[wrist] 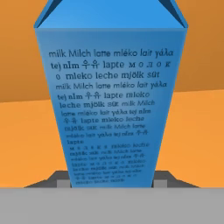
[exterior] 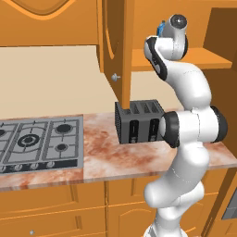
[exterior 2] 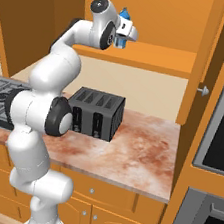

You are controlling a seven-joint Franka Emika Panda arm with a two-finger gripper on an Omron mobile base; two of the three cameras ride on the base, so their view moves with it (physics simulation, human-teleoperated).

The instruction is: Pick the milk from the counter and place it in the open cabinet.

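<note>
— What am I looking at on the hand camera?

— I'm seeing the milk (wrist: 111,105) dead centre: a slim blue carton, gabled top at twelve o'clock, its face covered in dark lettering repeating "milk" in many languages.

— Who's holding it?

— The claw (exterior 2: 123,29) is pinching it, up at the open cabinet (exterior 2: 157,57), over the orange shelf. The toaster (exterior 2: 96,114) is sitting on the bench (exterior 2: 139,148) down below.
</note>
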